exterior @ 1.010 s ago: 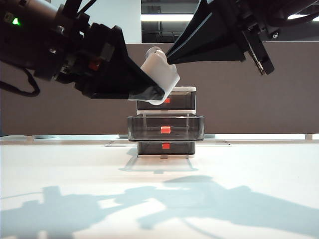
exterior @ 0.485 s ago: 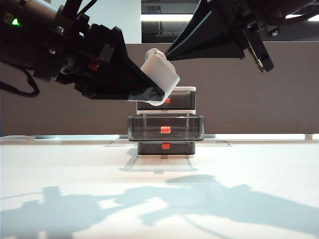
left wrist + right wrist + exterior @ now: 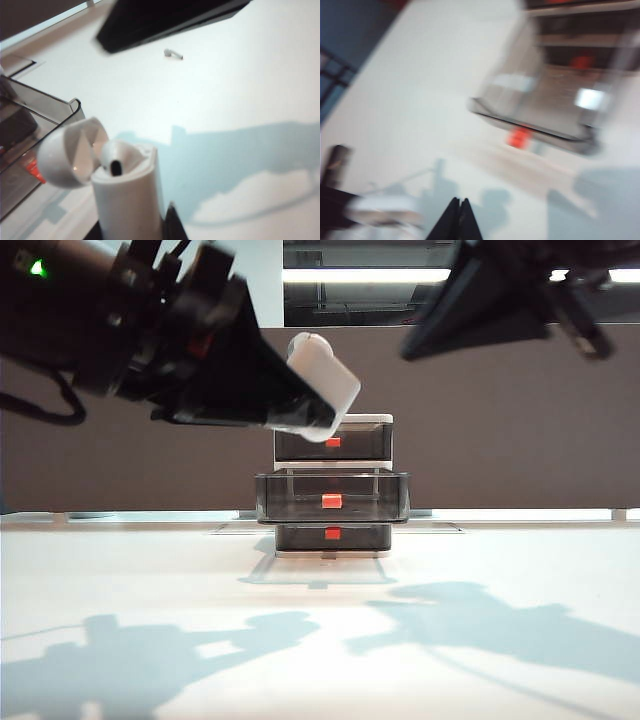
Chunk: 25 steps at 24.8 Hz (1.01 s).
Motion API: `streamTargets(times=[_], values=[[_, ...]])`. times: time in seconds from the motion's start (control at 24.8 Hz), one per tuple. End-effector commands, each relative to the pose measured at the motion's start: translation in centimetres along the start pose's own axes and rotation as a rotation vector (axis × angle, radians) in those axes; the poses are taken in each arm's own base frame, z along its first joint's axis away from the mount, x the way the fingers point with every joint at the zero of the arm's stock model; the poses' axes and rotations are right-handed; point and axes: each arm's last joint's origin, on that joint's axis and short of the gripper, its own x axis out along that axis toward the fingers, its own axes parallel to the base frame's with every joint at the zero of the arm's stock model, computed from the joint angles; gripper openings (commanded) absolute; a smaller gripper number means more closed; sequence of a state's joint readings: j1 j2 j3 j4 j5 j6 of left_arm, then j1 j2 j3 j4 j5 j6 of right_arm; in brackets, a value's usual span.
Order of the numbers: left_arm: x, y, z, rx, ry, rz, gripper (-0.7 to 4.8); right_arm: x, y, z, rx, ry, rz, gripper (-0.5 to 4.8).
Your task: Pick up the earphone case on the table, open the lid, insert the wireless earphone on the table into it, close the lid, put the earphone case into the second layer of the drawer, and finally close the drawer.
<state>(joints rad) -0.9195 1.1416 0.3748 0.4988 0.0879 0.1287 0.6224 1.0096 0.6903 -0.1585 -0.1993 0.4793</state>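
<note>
My left gripper [image 3: 305,412] [image 3: 132,226] is shut on the white earphone case [image 3: 325,383] [image 3: 127,192] and holds it high in the air in front of the drawer's top. The lid [image 3: 306,343] [image 3: 70,152] stands swung open. The wireless earphone [image 3: 173,53] lies alone on the table [image 3: 320,640]. My right gripper [image 3: 408,350] [image 3: 459,204] is shut and empty, up to the right of the case and apart from it. The drawer [image 3: 333,422] stands at the back, with its second layer [image 3: 333,496] [image 3: 540,100] pulled out.
The top and bottom drawers [image 3: 333,535] sit pushed in, each with a red-orange tab. A grey partition [image 3: 500,420] runs behind the table. The right arm's dark body [image 3: 165,20] hangs over the table above the earphone. Arm shadows fall on the front of the table.
The right gripper's tip has left the case lid and swung up and to the right. The left gripper has rolled slightly with the case still in it.
</note>
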Motion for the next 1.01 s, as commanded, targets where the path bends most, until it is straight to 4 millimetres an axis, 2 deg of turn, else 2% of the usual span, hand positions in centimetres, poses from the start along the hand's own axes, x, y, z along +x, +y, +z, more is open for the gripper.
streamTargets(times=[0.04, 0.4, 0.69, 0.89, 0.93, 1.01], values=[[0.0, 0.1, 0.7, -0.099, -0.062, -0.002, 0.48, -1.1, -1.0, 0.6, -0.021, 0.058, -0.091, -0.01], [-0.1, 0.1, 1.0, -0.159, -0.087, -0.003, 0.48, -4.1, -4.7, 1.8, 0.005, 0.152, -0.462, -0.01], [-0.1, 0.1, 1.0, -0.16, -0.086, -0.003, 0.48, -5.3, -8.0, 2.0, 0.068, 0.205, -0.592, -0.01], [0.0, 0.1, 0.7, -0.165, -0.063, -0.004, 0.48, -5.3, -10.8, 2.6, 0.092, 0.242, -0.653, 0.03], [0.0, 0.1, 0.7, -0.166, -0.056, -0.004, 0.48, -5.0, -11.7, 2.9, 0.09, 0.276, -0.654, 0.57], [0.0, 0.1, 0.6, -0.166, -0.05, -0.005, 0.48, -4.6, -12.4, 3.4, 0.112, 0.309, -0.658, 1.21]])
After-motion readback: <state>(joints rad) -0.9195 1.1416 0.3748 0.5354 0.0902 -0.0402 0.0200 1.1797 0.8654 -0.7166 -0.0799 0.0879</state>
